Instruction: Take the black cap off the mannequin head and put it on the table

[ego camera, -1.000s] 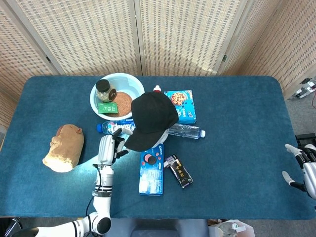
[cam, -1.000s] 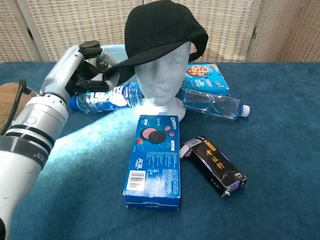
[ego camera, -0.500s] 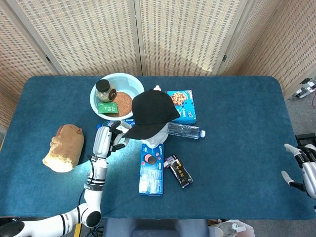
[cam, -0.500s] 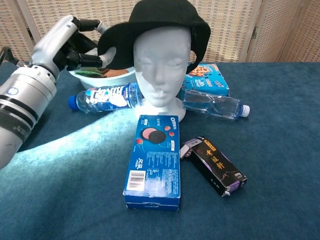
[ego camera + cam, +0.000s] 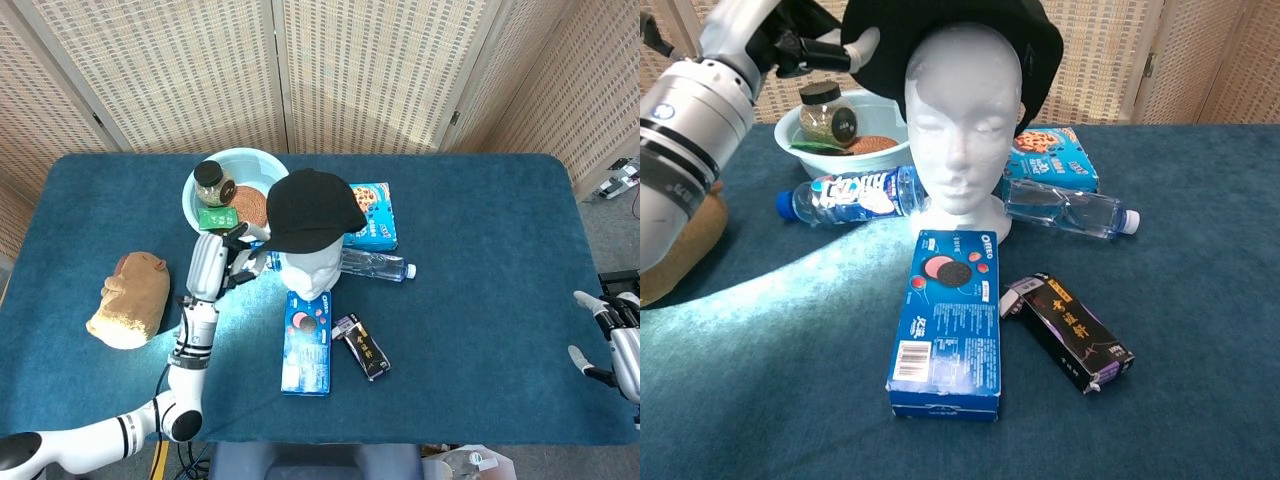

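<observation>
The black cap (image 5: 309, 207) sits lifted and tipped back on the white mannequin head (image 5: 961, 120), whose face is fully bare in the chest view. My left hand (image 5: 780, 38) pinches the cap's brim (image 5: 862, 42) up at the level of the head's crown; in the head view this left hand (image 5: 224, 262) is just left of the mannequin head (image 5: 304, 273). The cap (image 5: 1040, 60) still wraps the back and one side of the head. My right hand (image 5: 608, 335) hangs off the table's right edge, fingers spread, holding nothing.
Around the head's base lie an Oreo box (image 5: 948, 320), a small black box (image 5: 1068, 332), a clear bottle (image 5: 1065, 210), a blue-label bottle (image 5: 853, 194) and a cookie box (image 5: 368, 214). A bowl (image 5: 206, 205) with a jar (image 5: 826, 113) stands behind. A brown plush (image 5: 130, 298) lies left.
My left hand has risen with the brim in its grip, swinging the cap up and back off the face. The right hand has not moved.
</observation>
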Controlling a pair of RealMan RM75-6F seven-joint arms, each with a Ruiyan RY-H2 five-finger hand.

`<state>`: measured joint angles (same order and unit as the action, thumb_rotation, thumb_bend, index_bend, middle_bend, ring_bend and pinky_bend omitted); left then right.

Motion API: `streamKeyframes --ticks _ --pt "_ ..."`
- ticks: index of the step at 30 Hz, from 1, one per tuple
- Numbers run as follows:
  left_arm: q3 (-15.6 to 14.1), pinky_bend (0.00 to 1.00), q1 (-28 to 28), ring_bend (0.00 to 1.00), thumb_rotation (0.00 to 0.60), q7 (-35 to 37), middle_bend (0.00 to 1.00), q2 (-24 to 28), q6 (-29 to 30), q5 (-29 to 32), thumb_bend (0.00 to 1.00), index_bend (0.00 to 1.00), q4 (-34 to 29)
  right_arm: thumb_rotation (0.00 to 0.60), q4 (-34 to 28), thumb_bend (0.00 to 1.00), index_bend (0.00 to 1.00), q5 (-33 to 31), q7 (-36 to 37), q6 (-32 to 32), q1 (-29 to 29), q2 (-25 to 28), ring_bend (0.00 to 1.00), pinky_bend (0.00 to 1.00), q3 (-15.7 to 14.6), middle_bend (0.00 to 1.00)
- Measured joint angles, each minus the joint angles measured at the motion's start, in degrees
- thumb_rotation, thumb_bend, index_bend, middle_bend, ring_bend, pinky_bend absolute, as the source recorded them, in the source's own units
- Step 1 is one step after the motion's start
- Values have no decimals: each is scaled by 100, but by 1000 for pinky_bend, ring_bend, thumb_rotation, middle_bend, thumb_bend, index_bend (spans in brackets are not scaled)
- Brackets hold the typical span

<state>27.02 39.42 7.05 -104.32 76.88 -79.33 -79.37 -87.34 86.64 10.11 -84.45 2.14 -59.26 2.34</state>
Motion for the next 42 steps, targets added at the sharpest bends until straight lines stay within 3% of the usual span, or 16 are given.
streamKeyframes --ticks 17,26,33,42 --pt "788 1000 718 1000 600 -347 1000 76 -111 693 473 702 437 600 7 306 189 -24 46 -53 -57 21 158 165 -8 268" --pt "912 1000 623 1000 600 -229 1000 451 111 849 473 700 517 600 19 307 188 -11 63 -19 -29 24 158 165 -1 268" --pt "806 1000 314 1000 600 -145 1000 900 419 735 473 697 356 600 31 306 188 -6 79 28 9 13 158 165 7 268" --pt "227 1000 -256 1000 600 -101 1000 1531 804 267 473 697 132 600 38 306 188 20 74 74 60 -7 158 165 13 268"
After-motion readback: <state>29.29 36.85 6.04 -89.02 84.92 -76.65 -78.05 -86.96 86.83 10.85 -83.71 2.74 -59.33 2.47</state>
